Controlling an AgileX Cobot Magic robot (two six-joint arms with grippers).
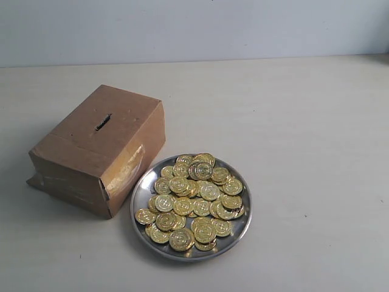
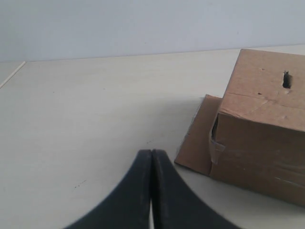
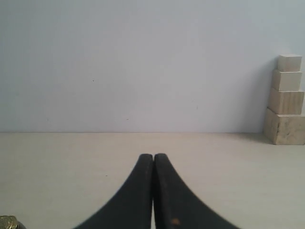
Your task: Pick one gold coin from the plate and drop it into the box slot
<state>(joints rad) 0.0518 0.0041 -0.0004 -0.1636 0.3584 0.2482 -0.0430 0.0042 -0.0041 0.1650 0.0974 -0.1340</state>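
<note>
The exterior camera stood high and looked down at a slant on the desk (image 1: pixel 304 121), near enough that the box (image 1: pixel 97 146) and plate (image 1: pixel 240 234) filled the middle. The left wrist camera sat low behind the left pincer (image 2: pixel 151 155) and faced forward across the desk. The box lay close ahead of the tips, off to one side. This view shared the box and its slot (image 2: pixel 286 79) with the exterior view. The right wrist camera sat equally low behind the right pincer (image 3: pixel 153 157), facing level toward the wall (image 3: pixel 143 62), and shared only a coin (image 3: pixel 7 223) at the frame's edge.
</note>
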